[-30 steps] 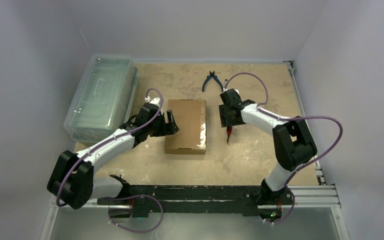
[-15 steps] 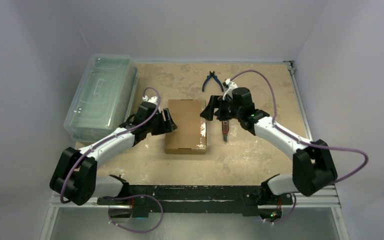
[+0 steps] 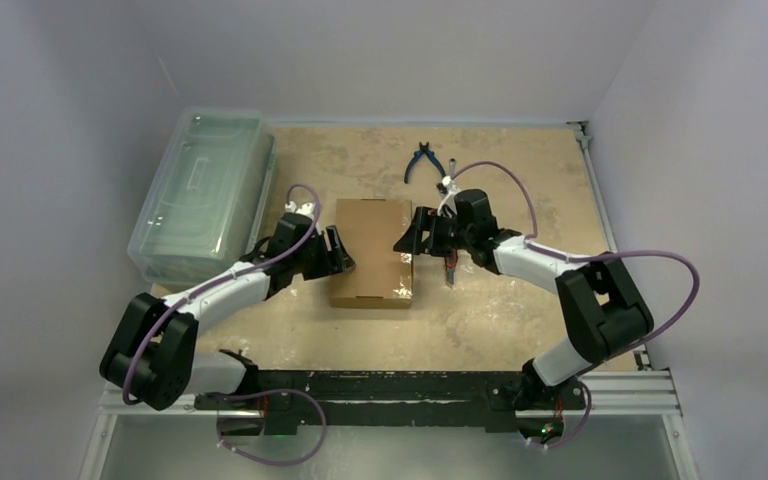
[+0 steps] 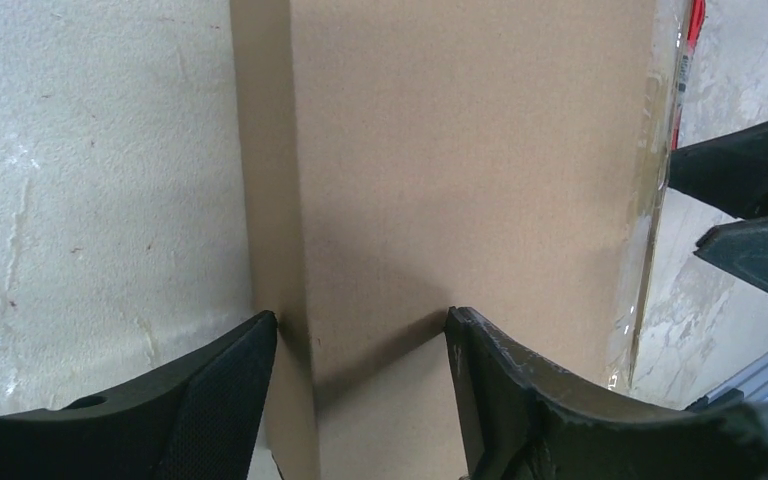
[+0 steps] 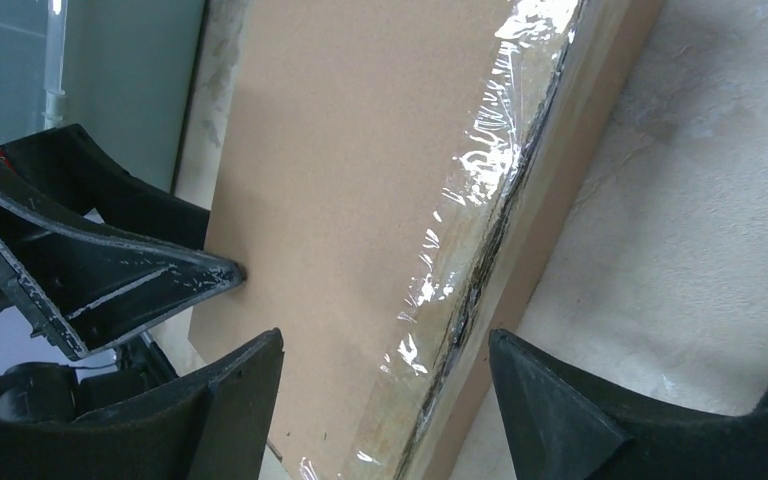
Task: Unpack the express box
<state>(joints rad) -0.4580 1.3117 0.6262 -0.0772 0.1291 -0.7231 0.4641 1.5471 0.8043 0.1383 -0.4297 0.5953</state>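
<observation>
The express box is a flat brown cardboard mailer lying shut in the middle of the table, with clear tape along its right edge. My left gripper is open and straddles the box's left edge: one finger is beside the side wall, the other over the top. My right gripper is open and straddles the taped right edge, holding nothing.
A red-handled tool lies on the table just right of the box. Blue pliers lie at the back. A large clear lidded plastic bin stands along the left edge. A metal rail runs along the near edge.
My right gripper has swung left from over the red-handled tool to the box's right edge. The left gripper has shifted only slightly. The box has not moved.
</observation>
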